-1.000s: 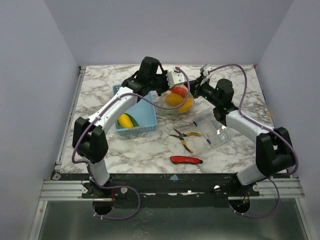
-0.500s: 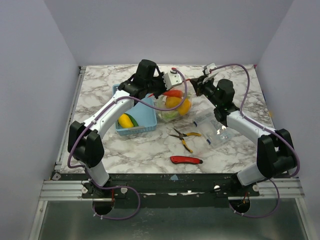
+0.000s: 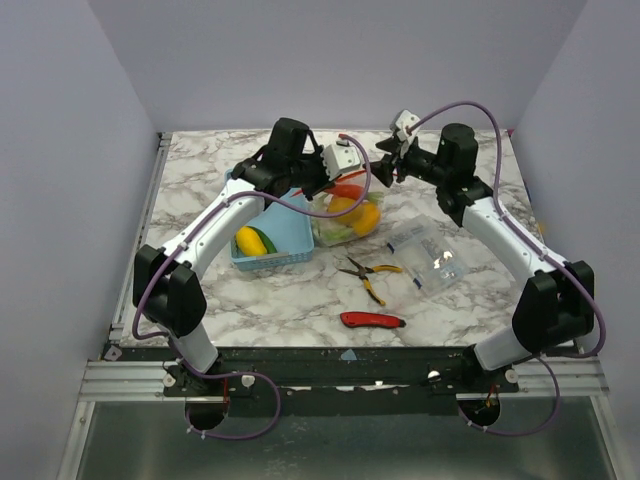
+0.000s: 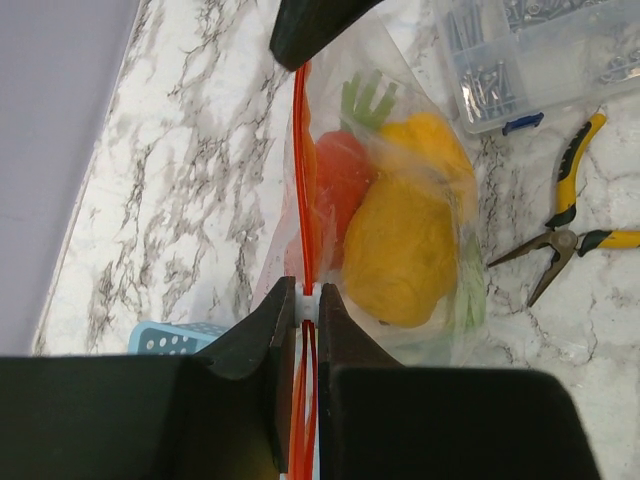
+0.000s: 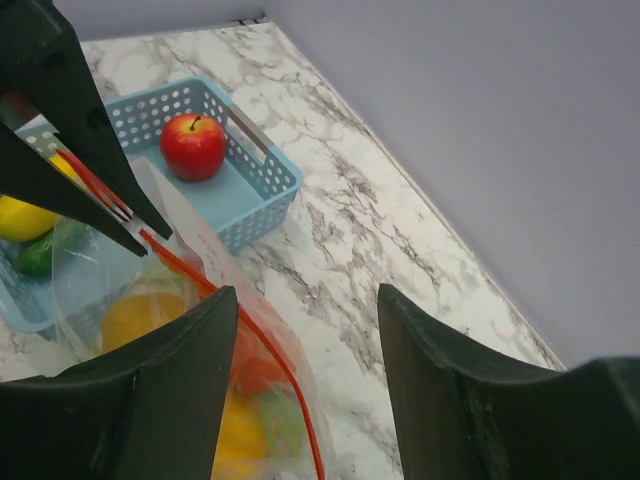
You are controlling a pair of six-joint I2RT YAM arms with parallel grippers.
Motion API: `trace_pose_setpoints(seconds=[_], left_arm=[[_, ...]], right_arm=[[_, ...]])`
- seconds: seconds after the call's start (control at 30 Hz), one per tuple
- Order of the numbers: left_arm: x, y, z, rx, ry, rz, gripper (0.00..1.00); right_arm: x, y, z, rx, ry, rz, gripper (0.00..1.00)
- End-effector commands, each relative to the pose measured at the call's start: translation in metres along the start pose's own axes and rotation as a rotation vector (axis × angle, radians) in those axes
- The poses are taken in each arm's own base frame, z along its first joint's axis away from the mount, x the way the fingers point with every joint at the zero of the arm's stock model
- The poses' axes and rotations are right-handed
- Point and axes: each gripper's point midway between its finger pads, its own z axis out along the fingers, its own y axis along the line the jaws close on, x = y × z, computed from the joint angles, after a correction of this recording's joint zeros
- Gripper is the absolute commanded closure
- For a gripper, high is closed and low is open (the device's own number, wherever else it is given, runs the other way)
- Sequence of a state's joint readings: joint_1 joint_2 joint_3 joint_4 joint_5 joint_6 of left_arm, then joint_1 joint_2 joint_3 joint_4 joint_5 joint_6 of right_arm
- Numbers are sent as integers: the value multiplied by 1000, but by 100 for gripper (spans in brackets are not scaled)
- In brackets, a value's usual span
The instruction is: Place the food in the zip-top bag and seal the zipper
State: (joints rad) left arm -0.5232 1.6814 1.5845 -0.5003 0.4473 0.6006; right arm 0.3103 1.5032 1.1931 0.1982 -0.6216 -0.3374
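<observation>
I have the left gripper clamped on the zipper, near end. The strip's long axis runs straight out from those fingers to the right gripper, jaws apart at the far end. The zip-top bag sags beneath, food inside, beside the blue basket. Next, I judge: close the right gripper on the strip.

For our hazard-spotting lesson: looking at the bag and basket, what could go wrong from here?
1. Only the left claw pinches the zipper; the right claw is open, so the loaded zip-top bag might slip or sag.
2. An apple and yellow fruit lie in the basket; sealing now may leave them out.
</observation>
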Motion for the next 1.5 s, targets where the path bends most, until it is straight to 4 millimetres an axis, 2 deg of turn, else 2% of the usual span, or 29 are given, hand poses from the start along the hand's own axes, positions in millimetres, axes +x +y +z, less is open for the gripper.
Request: trace_pose_setpoints(seconds=[0.0, 0.2, 0.43, 0.7, 0.97, 1.0, 1.03, 1.07, 1.2, 1.4, 1.47], left_arm=[[-30, -7, -12, 28, -79, 41, 100], [-37, -9, -12, 29, -91, 52, 93], [-40, -9, -11, 30, -91, 50, 95], [-50, -15, -10, 39, -110, 61, 94], [-56, -15, -10, 50, -111, 46, 92], [-56, -16, -9, 57, -108, 39, 90], [-56, -15, -9, 57, -104, 32, 86], [-54, -14, -7, 56, -89, 19, 79], [-44, -12, -2, 65, -28, -2, 76], [-41, -14, 0, 86, -16, -13, 75], [-39, -15, 1, 89, -11, -12, 70]], right_arm=[[27, 34, 6, -249, 101, 31, 40], [27, 50, 9, -407, 143, 96, 48], [32, 56, 11, -458, 154, 121, 50], [27, 54, 23, -468, 148, 174, 73], [29, 55, 22, -462, 163, 166, 73], [30, 56, 22, -464, 164, 161, 81], [30, 55, 21, -461, 165, 151, 93], [30, 53, 22, -448, 168, 148, 100], [32, 54, 20, -441, 170, 148, 100], [34, 50, 18, -414, 179, 124, 100], [32, 51, 17, -410, 172, 116, 100]])
